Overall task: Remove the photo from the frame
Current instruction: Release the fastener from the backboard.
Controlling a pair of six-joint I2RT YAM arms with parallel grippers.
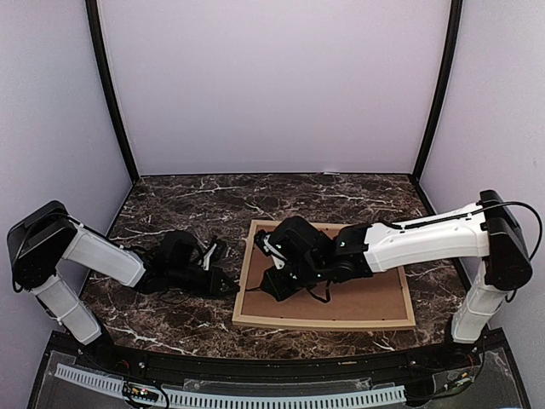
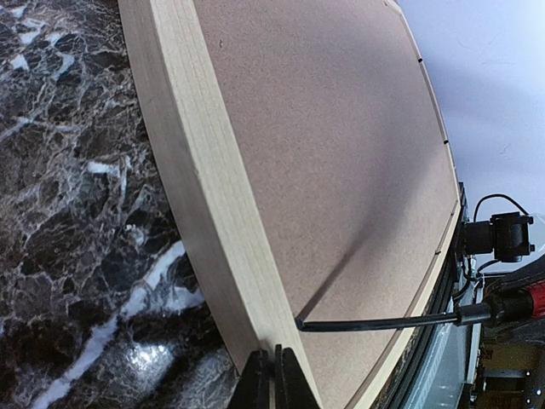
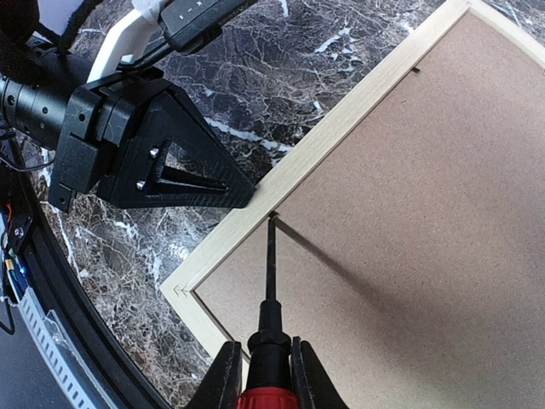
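The light wooden frame (image 1: 324,322) lies face down on the marble table, its brown backing board (image 1: 366,294) facing up. The photo is hidden under that board. My right gripper (image 3: 266,349) is shut on a red-handled screwdriver (image 3: 271,256), whose black tip touches the inner edge of the frame's left rail (image 3: 324,145) where it meets the board (image 3: 409,213). My left gripper (image 2: 273,375) is shut and empty, with its tips against the outer side of that same rail (image 2: 213,196), opposite the screwdriver shaft (image 2: 383,322). From above, both grippers (image 1: 232,288) (image 1: 281,285) meet at the frame's left side.
The dark marble table (image 1: 187,213) is walled by pale panels at the back and both sides. Small dark tabs (image 2: 421,61) sit along the frame's inner edge. A black table edge with cabling (image 1: 255,375) runs along the near side.
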